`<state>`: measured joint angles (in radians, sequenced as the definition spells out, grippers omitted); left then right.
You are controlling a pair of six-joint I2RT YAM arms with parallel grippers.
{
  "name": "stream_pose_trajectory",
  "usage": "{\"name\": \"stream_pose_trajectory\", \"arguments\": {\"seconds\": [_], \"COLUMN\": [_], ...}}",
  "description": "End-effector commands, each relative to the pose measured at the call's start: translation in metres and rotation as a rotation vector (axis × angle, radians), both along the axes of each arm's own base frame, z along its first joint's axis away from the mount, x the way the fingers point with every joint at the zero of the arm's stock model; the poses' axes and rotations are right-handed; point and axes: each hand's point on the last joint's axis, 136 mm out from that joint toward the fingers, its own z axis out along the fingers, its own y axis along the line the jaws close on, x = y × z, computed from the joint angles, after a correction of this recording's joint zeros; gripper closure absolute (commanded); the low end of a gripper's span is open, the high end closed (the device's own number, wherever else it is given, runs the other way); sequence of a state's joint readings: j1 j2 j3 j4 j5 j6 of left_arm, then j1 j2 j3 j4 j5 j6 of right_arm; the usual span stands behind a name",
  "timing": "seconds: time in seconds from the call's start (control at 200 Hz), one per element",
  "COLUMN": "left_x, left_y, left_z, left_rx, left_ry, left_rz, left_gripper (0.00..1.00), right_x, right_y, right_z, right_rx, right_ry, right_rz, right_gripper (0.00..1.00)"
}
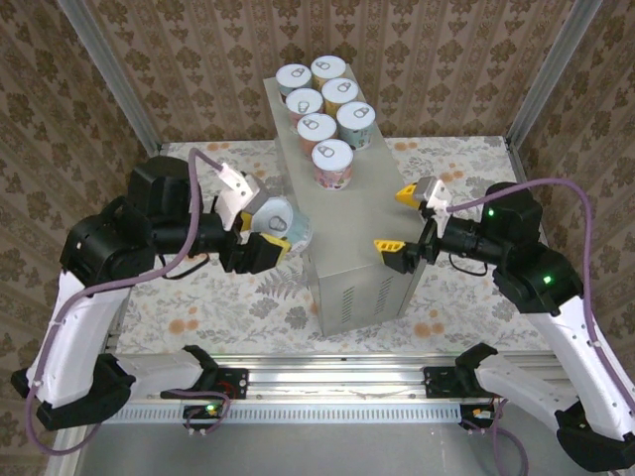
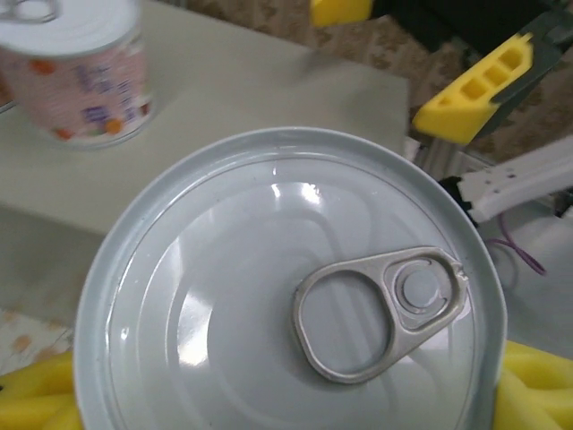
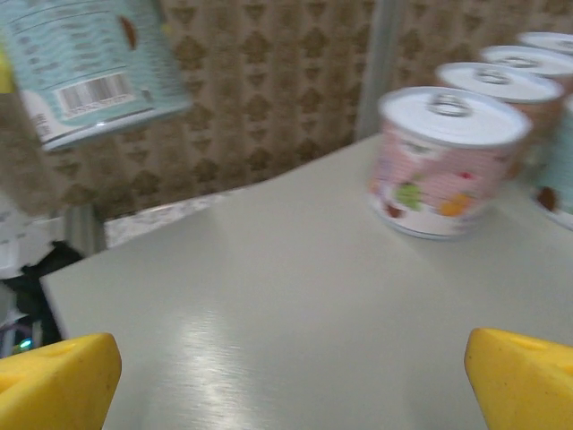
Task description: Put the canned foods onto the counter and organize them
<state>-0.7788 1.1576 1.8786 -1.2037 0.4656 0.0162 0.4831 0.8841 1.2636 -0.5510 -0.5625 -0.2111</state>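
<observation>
the can has a silvery pull-tab lid and pale blue label. it hangs tilted just beside the counter's left edge. seven other cans stand in two rows at the far end. the left gripper reaches in sideways and clamps the can. the right gripper gapes wide and empty at the right edge.

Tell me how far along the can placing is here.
Done: seven cans stand on the counter, six in pairs plus a single can in front. In hand: the left end effector grips the eighth can, tilted, by the counter's left edge. Left: setting it down, probably beside the single can. The right end effector is open and empty.
</observation>
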Motion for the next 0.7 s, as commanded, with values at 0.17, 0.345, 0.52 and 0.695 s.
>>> {"name": "stream_pose_trajectory", "arguments": {"seconds": [0.17, 0.345, 0.52, 0.695], "left_x": [-0.011, -0.010, -0.010, -0.003], "left_y": [-0.038, -0.057, -0.074, -0.084], "left_z": [0.016, 0.013, 0.011, 0.009], "left_rx": [-0.025, -0.008, -0.007, -0.003], "left_ry": [-0.070, -0.083, -0.097, -0.112], "left_rz": [-0.163, -0.205, -0.239, -0.243], "left_gripper": [0.32, 0.31, 0.31, 0.32], "right_x": [-0.032, -0.033, -0.029, -0.027], "right_y": [0.036, 0.047, 0.057, 0.063], "right_z": [0.012, 0.012, 0.016, 0.008], "right_rx": [-0.003, -0.006, 0.018, 0.003], "right_ry": [-0.030, -0.016, -0.023, 0.001], "right_rz": [0.182, 0.198, 0.208, 0.213], "right_gripper": [0.00, 0.00, 0.00, 0.01]}}
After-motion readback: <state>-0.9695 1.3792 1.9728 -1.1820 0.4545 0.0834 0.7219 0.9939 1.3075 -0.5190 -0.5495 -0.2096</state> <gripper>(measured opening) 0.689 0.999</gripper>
